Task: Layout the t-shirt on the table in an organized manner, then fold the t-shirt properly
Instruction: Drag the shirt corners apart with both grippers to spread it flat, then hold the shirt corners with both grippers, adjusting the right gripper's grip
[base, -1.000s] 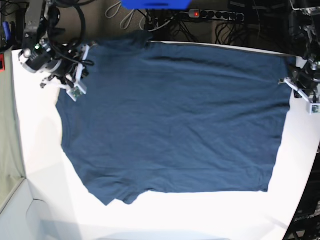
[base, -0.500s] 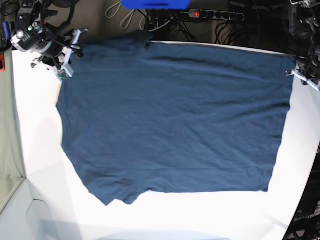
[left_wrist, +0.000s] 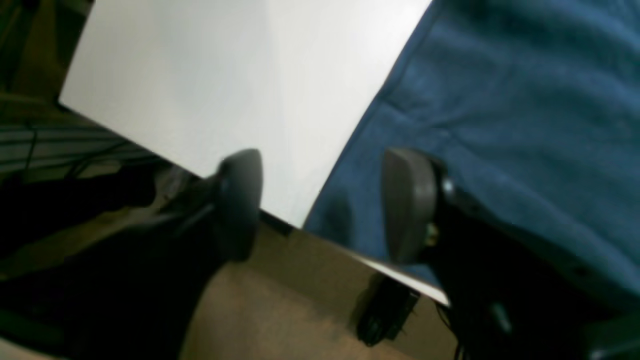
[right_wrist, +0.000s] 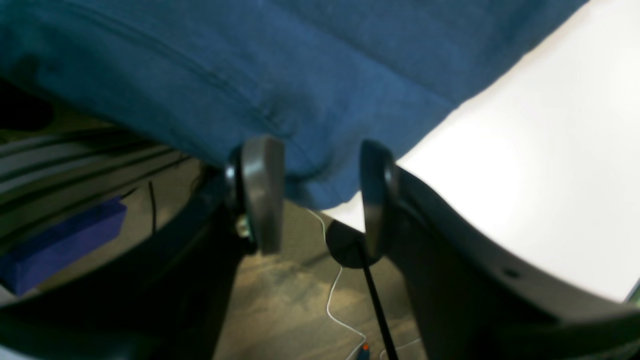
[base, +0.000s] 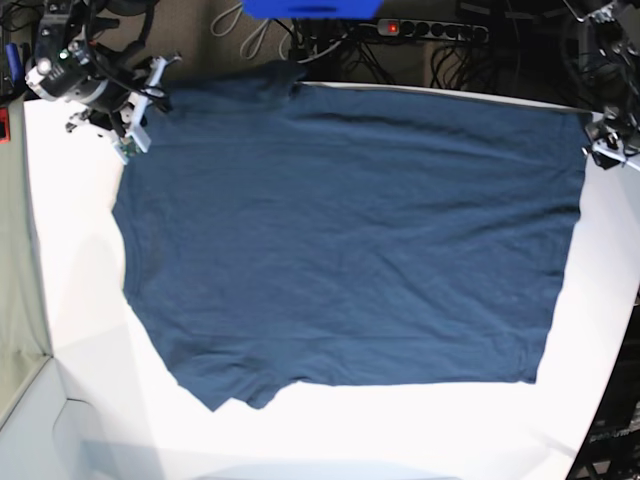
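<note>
The navy t-shirt lies spread flat on the white bench; folding remains. Left end effector at 2 o'clock and right end effector at 10 o'clock are both spread, pinching nothing.

t-shirt: navy, spread flat | table: white

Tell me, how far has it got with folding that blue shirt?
The laying-out looks done: the t-shirt lies spread flat on the table, with only light wrinkles. Nothing is in hand: the left end effector and right end effector are open at the shirt's far corners, gripping no cloth. All the folding is left; no part is turned over.
</note>
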